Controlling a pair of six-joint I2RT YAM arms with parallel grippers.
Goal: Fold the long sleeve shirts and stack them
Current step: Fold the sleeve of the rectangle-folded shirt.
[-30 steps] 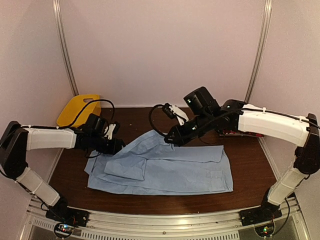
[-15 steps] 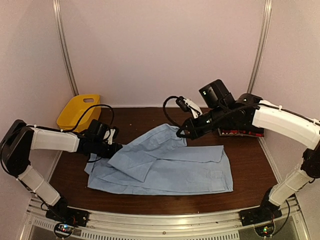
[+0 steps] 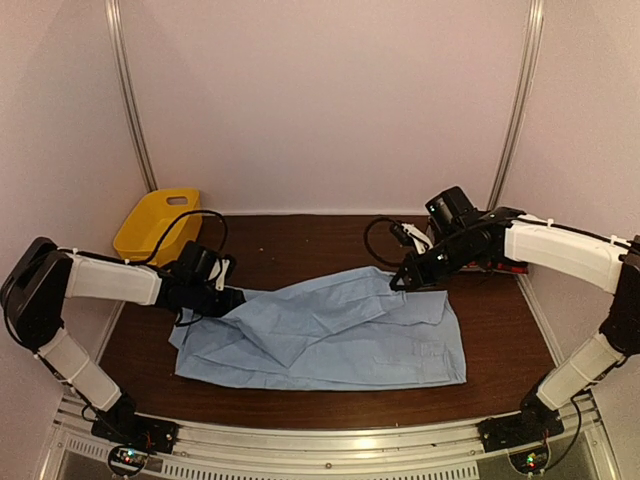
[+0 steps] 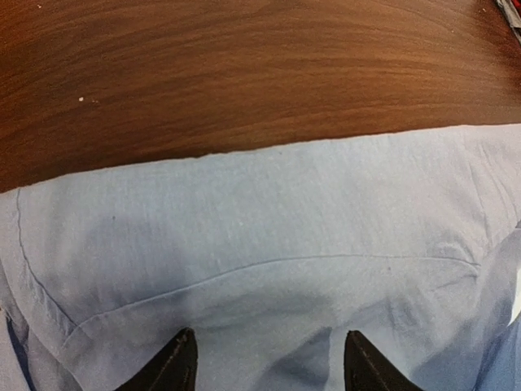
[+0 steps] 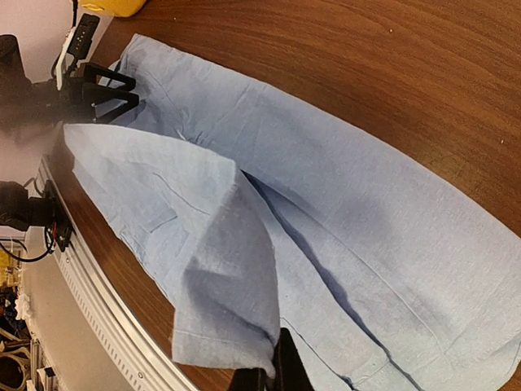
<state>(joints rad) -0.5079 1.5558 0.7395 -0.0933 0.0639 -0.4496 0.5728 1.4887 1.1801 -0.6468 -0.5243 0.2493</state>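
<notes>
A light blue long sleeve shirt (image 3: 350, 345) lies spread across the middle of the brown table; it also shows in the left wrist view (image 4: 260, 220) and the right wrist view (image 5: 383, 212). My right gripper (image 3: 403, 282) is shut on the end of a sleeve (image 5: 224, 277) and holds it stretched over the shirt's body toward the right. My left gripper (image 3: 228, 298) is open, its fingertips (image 4: 175, 368) spread low over the shirt's left part. A red-edged cloth (image 3: 505, 268) lies at the right, mostly hidden behind the right arm.
A yellow plastic basket (image 3: 155, 220) stands at the back left corner. Bare brown table (image 3: 290, 240) runs behind the shirt. The metal front rail (image 3: 320, 440) lies close below the shirt's near edge.
My right gripper has moved right and lower with the sleeve, drawing it across the shirt. The left gripper has stayed at the shirt's left part.
</notes>
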